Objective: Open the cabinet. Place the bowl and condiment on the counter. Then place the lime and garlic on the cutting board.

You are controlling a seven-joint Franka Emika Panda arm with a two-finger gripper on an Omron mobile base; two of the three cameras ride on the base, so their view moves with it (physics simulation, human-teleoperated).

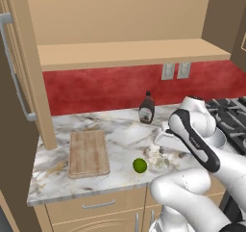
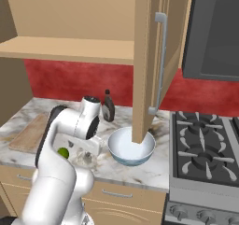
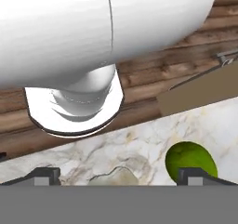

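Hovering wide open, end effector (image 3: 118,175) holds nothing, above garlic (image 3: 113,176), lime (image 3: 190,159) beside.

A red backsplash (image 1: 105,89) runs along the wall behind the bench, with a pair of pale outlets (image 1: 176,70) set side by side near its top edge. At the bench's right end stands a stove (image 2: 205,149) — black grates over dark burners, and a row of knobs (image 2: 198,215) along its front edge. Above the stove hangs a dark microwave (image 2: 214,32), its front flat and unlit. Below the bench's front edge sit low light-wood drawers (image 1: 96,208) with short horizontal silver handles. In the hand view, brown wooden floor planks (image 3: 153,74) show past the bench's edge.
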